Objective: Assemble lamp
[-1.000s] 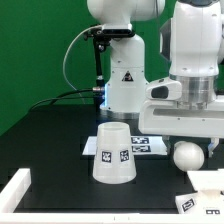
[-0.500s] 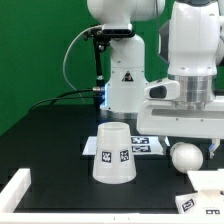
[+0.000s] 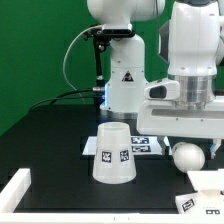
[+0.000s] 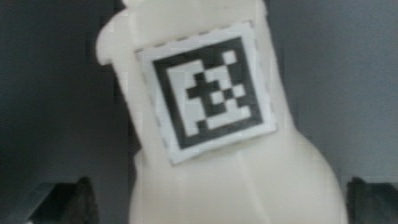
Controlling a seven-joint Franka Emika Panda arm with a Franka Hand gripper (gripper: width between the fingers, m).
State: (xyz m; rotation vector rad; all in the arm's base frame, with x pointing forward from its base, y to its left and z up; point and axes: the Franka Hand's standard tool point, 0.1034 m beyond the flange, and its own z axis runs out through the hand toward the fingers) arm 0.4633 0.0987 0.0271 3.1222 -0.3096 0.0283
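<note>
The pincer [image 4: 217,196] stood wide and held nothing, with dark fingertips [image 4: 68,198] on either side of the bulb [image 3: 185,155] and gaps showing; the bulb lay on the black table [image 3: 50,150] just beneath it, toward the exterior view's right; its long axis crossed the line from finger to finger, so a straight descent looked apt; it was matte white plastic, round-headed, with a tagged neck; the cone-shaped shade [image 3: 113,153] stood apart.

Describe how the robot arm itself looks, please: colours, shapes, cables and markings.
The arm is glossy white with rounded, thick segments and a dark grey ring at one joint. Its base column carries a black triangle sticker, a blue light glows beside it, and black cables loop out.
</note>
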